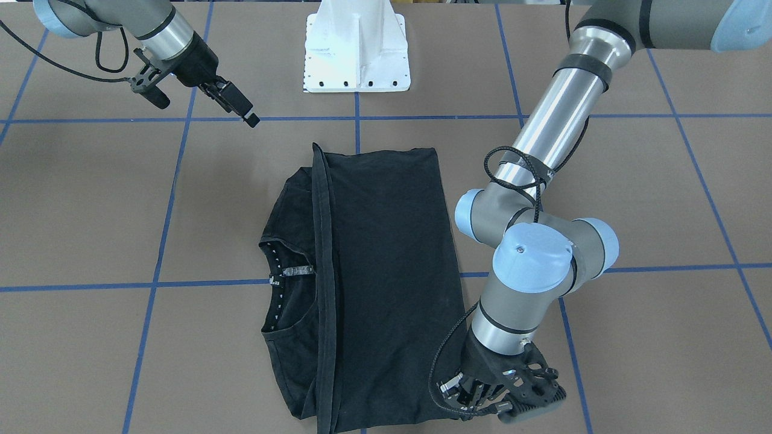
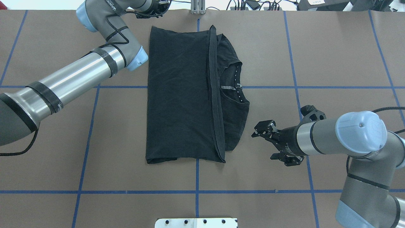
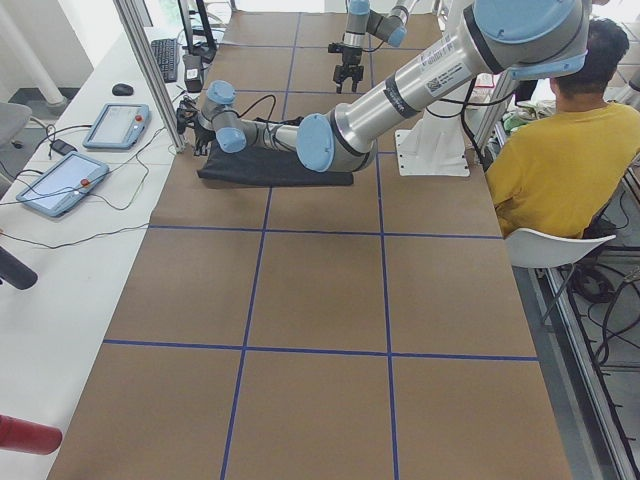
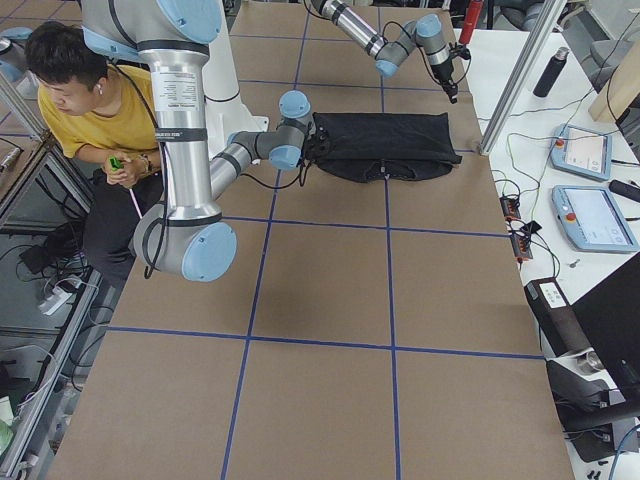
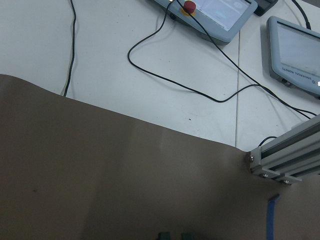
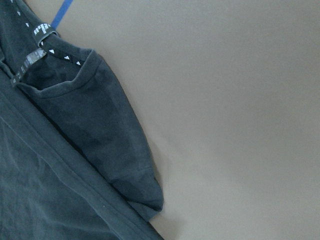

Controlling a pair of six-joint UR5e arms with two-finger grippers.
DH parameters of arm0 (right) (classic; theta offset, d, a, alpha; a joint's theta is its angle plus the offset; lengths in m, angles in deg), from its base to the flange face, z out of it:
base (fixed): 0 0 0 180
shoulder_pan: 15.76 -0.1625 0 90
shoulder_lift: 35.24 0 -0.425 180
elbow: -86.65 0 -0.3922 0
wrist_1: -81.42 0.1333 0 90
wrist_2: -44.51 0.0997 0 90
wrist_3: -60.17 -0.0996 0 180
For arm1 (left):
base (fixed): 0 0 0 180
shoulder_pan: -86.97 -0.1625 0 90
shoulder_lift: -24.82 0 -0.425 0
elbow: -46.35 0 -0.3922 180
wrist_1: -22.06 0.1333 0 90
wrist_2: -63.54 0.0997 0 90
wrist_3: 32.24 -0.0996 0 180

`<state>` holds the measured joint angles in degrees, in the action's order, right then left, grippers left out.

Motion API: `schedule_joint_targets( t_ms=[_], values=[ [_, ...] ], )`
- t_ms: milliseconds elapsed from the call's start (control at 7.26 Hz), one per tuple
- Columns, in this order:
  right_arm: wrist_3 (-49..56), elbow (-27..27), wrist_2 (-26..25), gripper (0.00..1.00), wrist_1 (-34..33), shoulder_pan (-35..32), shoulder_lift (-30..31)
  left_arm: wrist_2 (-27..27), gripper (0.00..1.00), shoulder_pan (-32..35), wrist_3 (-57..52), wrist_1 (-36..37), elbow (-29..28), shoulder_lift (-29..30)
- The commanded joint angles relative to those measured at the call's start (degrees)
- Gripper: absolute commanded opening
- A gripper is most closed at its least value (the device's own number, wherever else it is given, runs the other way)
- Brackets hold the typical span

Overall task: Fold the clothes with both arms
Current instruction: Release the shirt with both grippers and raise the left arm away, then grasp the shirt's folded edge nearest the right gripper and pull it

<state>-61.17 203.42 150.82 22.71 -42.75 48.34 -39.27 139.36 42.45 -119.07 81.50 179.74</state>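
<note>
The clothes are one black T-shirt (image 1: 386, 271) (image 2: 180, 98), lying flat mid-table and folded over itself. Its hem edge runs beside the exposed collar (image 1: 288, 274) (image 2: 235, 87), and a small white logo shows. My left gripper (image 1: 461, 392) (image 2: 155, 9) hovers at the shirt's far corner. In the left wrist view its teal fingertips (image 5: 162, 236) stand close together over bare table, so it looks shut and holds nothing. My right gripper (image 1: 250, 117) (image 2: 257, 130) hovers open, apart from the shirt's collar side. The right wrist view shows the sleeve (image 6: 115, 150) and no fingers.
The white base plate (image 1: 356, 60) (image 2: 196, 222) stands at the robot's side of the table. An aluminium post (image 5: 285, 155) and control tablets (image 5: 295, 50) lie just past the far edge. A seated person in yellow (image 3: 560, 170) (image 4: 100, 110) is beside the robot.
</note>
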Motion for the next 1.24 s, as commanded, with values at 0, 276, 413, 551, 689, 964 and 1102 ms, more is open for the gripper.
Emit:
schedule_joint_targets(
  t_ms=[0, 276, 413, 551, 689, 964, 1102],
  values=[
    [5.2, -0.85, -1.37, 1.0, -0.01, -0.69, -1.22, -6.47, 1.0, 1.14, -0.07, 4.59, 14.32, -7.89],
    [15.73, -2.69, -1.63, 1.0, -4.89, -0.26, -3.75, -7.32, 1.0, 1.14, -0.5, 12.68, 31.65, -17.4],
    [18.48, -2.78, -1.72, 1.0, -9.45, 0.44, -6.9, -8.45, 1.0, 1.22, -0.51, 13.59, 39.22, -23.73],
    [25.73, -4.26, -1.98, 0.98, -14.46, 2.19, -11.2, -9.59, 1.0, 1.14, -0.51, 13.86, 46.6, -30.14],
    [33.28, -5.06, -3.2, 0.89, -19.29, 3.51, -14.64, -9.6, 1.0, 1.05, -0.42, 13.95, 48.5, -31.77],
    [40.88, -11.01, -6.61, 0.83, -25.48, 6.75, -22.81, -9.6, 1.0, 0.96, -0.33, 14.21, 48.52, -31.88],
    [42.66, -12.52, -9.08, 0.8, -25.58, 8.86, -23.37, -9.6, 1.0, 0.96, -0.25, 14.21, 48.7, -32.05]
  ],
)
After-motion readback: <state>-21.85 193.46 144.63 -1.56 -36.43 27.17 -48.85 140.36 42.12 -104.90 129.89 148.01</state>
